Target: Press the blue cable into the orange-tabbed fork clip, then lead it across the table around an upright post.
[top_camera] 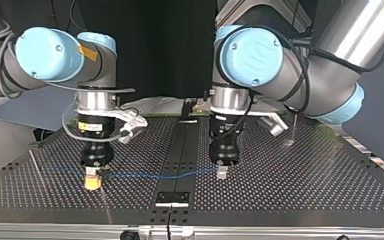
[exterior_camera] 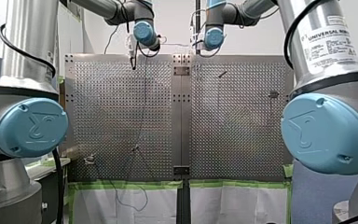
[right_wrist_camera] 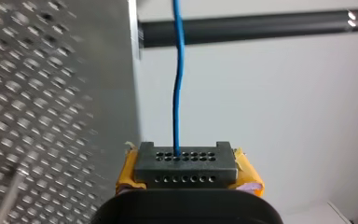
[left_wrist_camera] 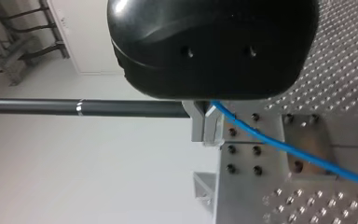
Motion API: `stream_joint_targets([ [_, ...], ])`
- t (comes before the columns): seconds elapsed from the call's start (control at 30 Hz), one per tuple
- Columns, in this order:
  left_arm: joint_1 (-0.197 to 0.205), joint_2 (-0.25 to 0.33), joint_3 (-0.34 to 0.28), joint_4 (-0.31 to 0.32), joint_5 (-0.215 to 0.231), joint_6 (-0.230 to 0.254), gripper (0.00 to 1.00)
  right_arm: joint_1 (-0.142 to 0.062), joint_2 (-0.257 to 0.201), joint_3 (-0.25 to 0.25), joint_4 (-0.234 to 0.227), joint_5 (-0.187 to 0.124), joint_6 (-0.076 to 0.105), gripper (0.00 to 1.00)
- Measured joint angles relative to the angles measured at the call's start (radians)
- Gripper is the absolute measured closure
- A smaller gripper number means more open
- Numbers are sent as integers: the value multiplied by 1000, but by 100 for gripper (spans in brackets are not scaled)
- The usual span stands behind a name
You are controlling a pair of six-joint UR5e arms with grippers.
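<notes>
Contact with the blue cable (top_camera: 155, 175) is made by both grippers, one at each end of the visible run. My left gripper (top_camera: 222, 172) is pointed straight down at the perforated table (top_camera: 305, 185). In the left wrist view its metal fingers (left_wrist_camera: 196, 125) are squeezed together, with the cable pinched right at the tips and pretty much no gap left. From the tips the cable is led off to one side, across a bolted metal plate (left_wrist_camera: 242, 149) that's set into the table under the gripper.

My right gripper (top_camera: 93, 181) is aimed down at the table too, well apart from the left one. Its yellow pads (right_wrist_camera: 249, 176) are closed in around a dark perforated block (right_wrist_camera: 186, 163), and the cable is clamped in the middle of that block. It's seen coming straight out ahead of the gripper, past a dark bar (right_wrist_camera: 261, 25) further off.

Between the two grippers the cable is strung low over the table with a slight sag, and the dark centre seam (top_camera: 180, 145) is crossed about midway. A fainter stretch can be made out beyond the right gripper, on the side away from the left one. Whether the table is actually touched anywhere can't be told.
</notes>
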Motion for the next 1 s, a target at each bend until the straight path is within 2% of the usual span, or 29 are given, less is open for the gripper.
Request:
stream_joint_targets([
  [0.3,-42,-84,85,-69,22,-11,100,-43,-76,0,37,11,4,100],
  [0.53,-76,-142,143,-116,18,-8,100,-83,-94,7,48,12,8,100],
  [0.63,-92,-166,167,-140,17,-13,100,-105,-94,23,48,6,14,100],
  [0.77,-120,-200,201,-171,11,-16,100,-142,-95,52,47,-22,32,100],
  [0.87,-142,-224,224,-188,-5,-14,100,-170,-95,61,45,-43,42,100],
  [1.0,-177,-259,260,-219,-39,-5,100,-207,-94,64,43,-53,44,100],
])
